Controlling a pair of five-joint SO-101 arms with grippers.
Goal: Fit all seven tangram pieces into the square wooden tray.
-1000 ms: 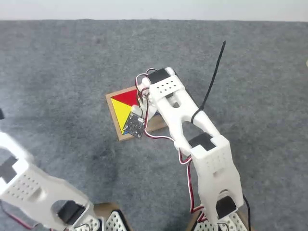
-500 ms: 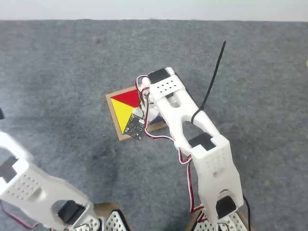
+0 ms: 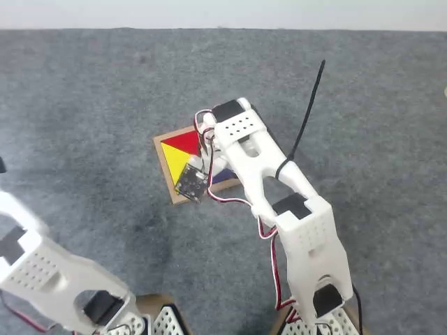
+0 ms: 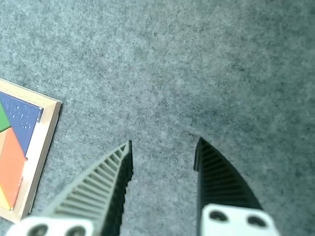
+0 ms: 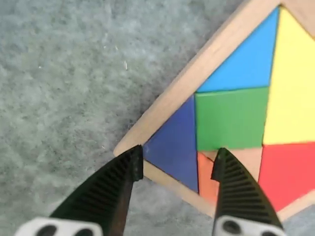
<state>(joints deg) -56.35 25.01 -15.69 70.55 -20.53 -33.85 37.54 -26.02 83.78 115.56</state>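
High view: the right arm leans over the square wooden tray [image 3: 166, 171] on the grey tabletop [image 3: 84, 105].

Left wrist view: the left tool [image 4: 165, 143] hangs open and empty beside the tray, likely parked clear.

Right wrist view: the right tool [image 5: 179, 150], fingers apart and empty, straddles the dark blue triangle [image 5: 178, 135] at the tray's corner, probably to seat it.
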